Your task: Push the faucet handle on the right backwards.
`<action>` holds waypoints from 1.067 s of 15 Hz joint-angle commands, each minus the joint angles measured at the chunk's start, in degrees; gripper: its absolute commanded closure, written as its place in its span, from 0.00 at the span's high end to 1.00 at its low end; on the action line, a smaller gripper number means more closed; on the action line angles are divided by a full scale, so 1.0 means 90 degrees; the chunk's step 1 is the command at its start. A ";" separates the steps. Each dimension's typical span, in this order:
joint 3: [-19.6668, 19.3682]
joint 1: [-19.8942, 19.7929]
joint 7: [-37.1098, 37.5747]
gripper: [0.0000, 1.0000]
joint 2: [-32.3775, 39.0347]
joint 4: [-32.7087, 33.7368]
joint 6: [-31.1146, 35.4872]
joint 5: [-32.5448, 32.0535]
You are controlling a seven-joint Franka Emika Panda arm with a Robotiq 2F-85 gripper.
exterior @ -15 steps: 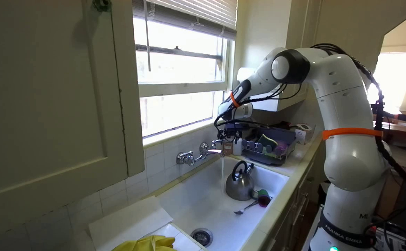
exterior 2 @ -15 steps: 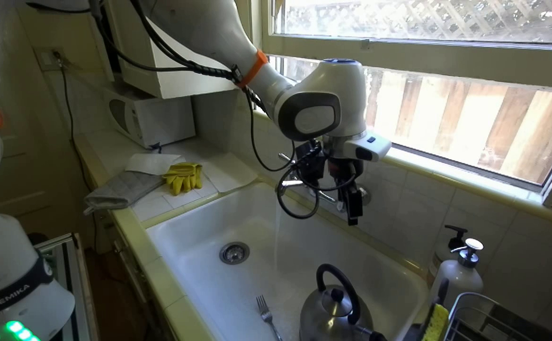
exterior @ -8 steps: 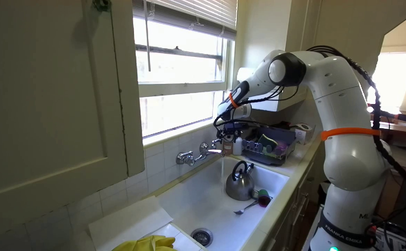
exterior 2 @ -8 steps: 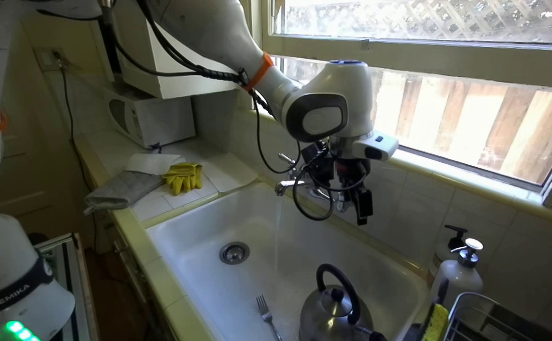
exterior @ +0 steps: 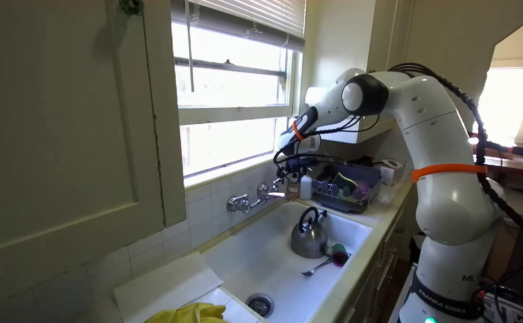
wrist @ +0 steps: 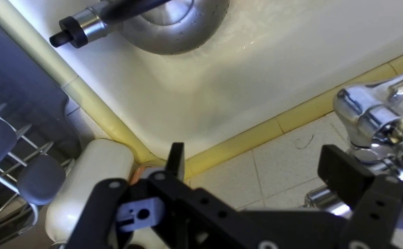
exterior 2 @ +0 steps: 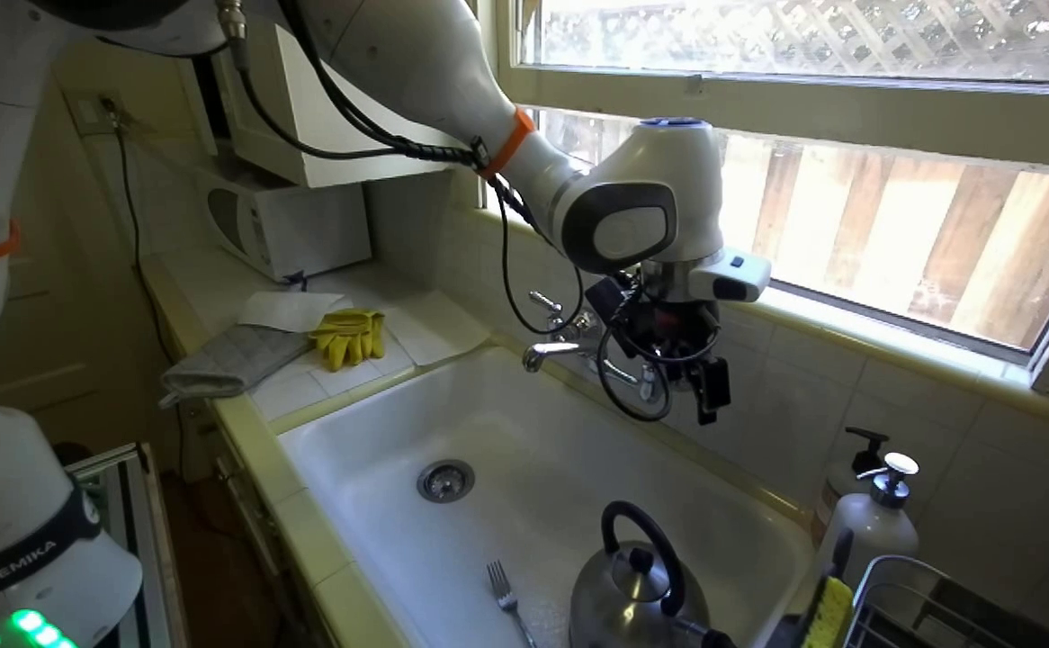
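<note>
Leaning further toward the window (exterior: 232, 87) than a second ago, the robot arm (exterior: 432, 125) now has its gripper (wrist: 253, 155) hanging a bit closer to the tiles (wrist: 229, 183) behind the sink (exterior: 261, 264). Bigger change imo: the thin stream of water under the spout (exterior 2: 550, 352) in the earlier shots is gone in both exterior views. The fingers (wrist: 341, 169) are spread wide apart. The right faucet handle (wrist: 326, 200) sits just past the sink's back edge, right by one finger and partly covered by it, so honestly I can't tell if they touch.

Rest of the sink looks the same: steel kettle (exterior: 309, 242) standing near the dish rack (exterior: 361, 174) end, fork (exterior 2: 504, 589) lying closer to the front edge, drain (exterior 2: 445, 481) toward the opposite end. A white pump bottle (exterior 2: 866, 535) stands by the back corner. On the counter (exterior 2: 187, 274) past the drain end are yellow gloves (exterior 2: 347, 340), a grey cloth (exterior 2: 237, 362) nearer the front edge and a white microwave (exterior 2: 318, 229) farther along. Wooden fence (exterior 2: 893, 225) outside, half-raised blinds (exterior: 261, 20) above.
</note>
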 commanded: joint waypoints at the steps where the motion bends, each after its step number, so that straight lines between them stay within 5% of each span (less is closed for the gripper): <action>1: 0.0194 -0.0192 -0.0096 1.00 0.0363 0.0482 0.0131 0.0194; 16: 0.0243 -0.0335 -0.0611 1.00 -0.0418 0.0048 -0.0997 0.0119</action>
